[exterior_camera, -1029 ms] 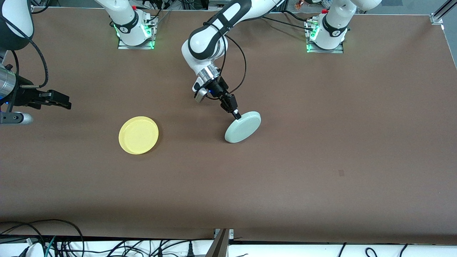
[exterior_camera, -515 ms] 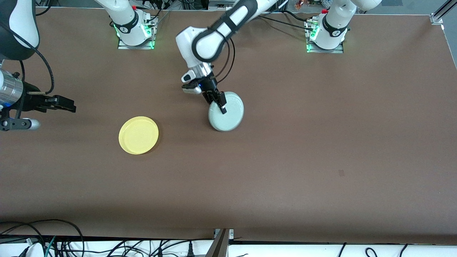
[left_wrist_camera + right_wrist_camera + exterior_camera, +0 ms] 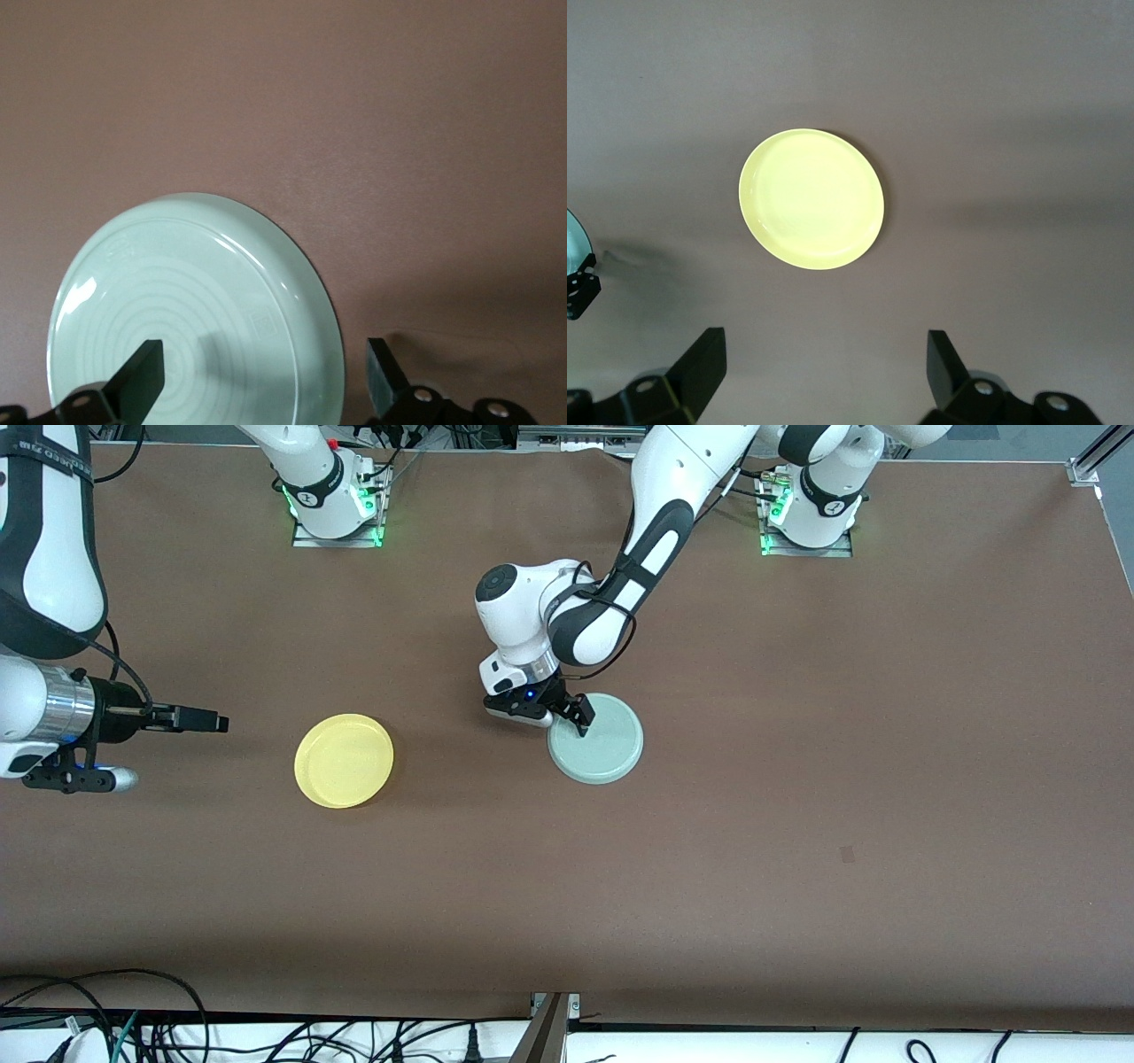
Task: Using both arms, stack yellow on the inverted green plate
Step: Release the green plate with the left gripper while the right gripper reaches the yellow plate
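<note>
On the brown counter (image 3: 797, 824) the green plate (image 3: 595, 739) lies upside down mid-counter; the yellow plate (image 3: 344, 760) sits toward the right arm's end. The left tool (image 3: 580, 722), spread, straddles the green rim, just letting go. The right tool (image 3: 199, 718), spread, hovers beside yellow; next it must grasp its rim. Only the left wrist view shows the underside's rings.

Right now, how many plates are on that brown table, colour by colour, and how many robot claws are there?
Yellow plates: 1, the yellow plate, lying alone toward the right arm's end.
Green plates: 1, the green plate, upside down on the table.
Grippers: 2, the left gripper open around the green plate's rim, and the right gripper open beside the yellow plate.
Total: 4.
</note>
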Controlling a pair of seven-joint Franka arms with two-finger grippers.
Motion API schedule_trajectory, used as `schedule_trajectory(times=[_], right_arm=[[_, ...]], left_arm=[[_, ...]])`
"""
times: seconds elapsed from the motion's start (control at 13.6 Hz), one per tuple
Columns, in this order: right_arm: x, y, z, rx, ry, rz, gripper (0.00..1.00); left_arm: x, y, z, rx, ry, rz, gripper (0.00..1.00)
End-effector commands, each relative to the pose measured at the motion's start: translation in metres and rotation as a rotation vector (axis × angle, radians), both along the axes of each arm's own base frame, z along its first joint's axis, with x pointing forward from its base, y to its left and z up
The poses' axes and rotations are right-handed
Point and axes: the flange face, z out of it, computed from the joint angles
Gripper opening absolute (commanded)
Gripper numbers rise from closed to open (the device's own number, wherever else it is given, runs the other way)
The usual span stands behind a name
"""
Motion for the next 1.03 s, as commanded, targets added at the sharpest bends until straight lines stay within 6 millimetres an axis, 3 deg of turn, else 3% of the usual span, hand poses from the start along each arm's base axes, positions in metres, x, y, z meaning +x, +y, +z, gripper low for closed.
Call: schedule_trajectory(times=[0.0,0.22,0.37,0.51,0.66,0.96], right_arm=[[0.002,0.0,0.005,0.024,-0.011,0.001,1.0],[0.009,0.006,-0.018,0.015,-0.004,0.009,1.0],[0.012,0.025,-0.039,0.001,0.001,0.037,1.0],[0.007,0.038,-0.072,-0.008,-0.011,0.044,1.0],[-0.004,0.056,-0.109,-0.048,-0.023,0.077,1.0],[-0.022,0.06,-0.165,-0.088,-0.055,0.102,1.0]], left_arm=[[0.021,0.002,0.029,-0.072,0.031,0.036,1.0],[0.067,0.028,0.082,-0.19,0.121,0.114,1.0],[0.09,0.051,0.116,-0.191,0.17,0.192,1.0],[0.124,0.08,0.154,-0.234,0.209,0.286,1.0],[0.153,0.118,0.171,-0.224,0.229,0.299,1.0],[0.214,0.217,0.196,-0.252,0.207,0.386,1.0]])
